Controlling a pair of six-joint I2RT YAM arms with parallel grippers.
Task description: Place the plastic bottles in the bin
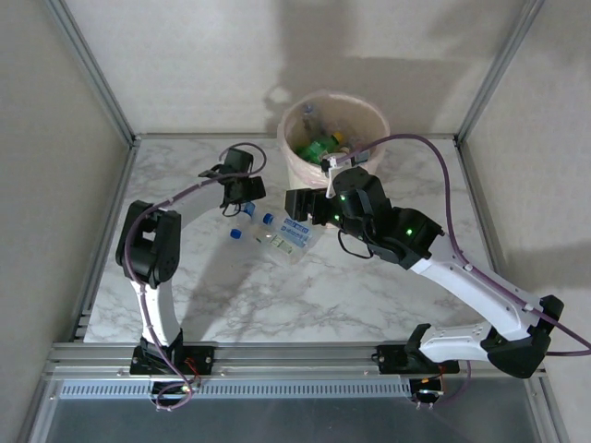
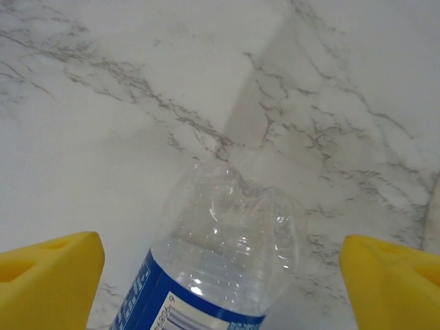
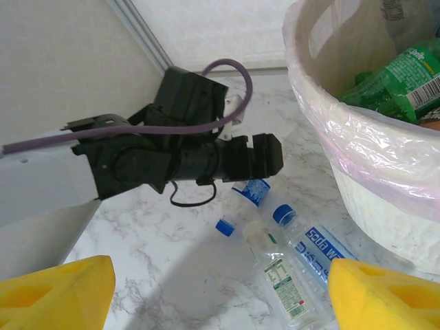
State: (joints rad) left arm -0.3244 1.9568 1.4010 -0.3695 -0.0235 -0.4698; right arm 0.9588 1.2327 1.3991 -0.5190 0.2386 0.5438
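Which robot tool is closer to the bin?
The right tool. It hangs just in front of the bin, near its front wall. The left tool is farther off to the left, over a clear bottle lying on the table.

The clear bottle [image 2: 220, 268] is cut off at 6 o'clock in the left wrist view, so its label can only be half read. From the right wrist, the bin [image 3: 344, 130] is clipped at 3 o'clock, and a blue-label bottle [image 3: 252, 190] is partly covered by the left gripper [image 3: 267, 157]. The bin's contents, as seen from above, are too small to be counted.
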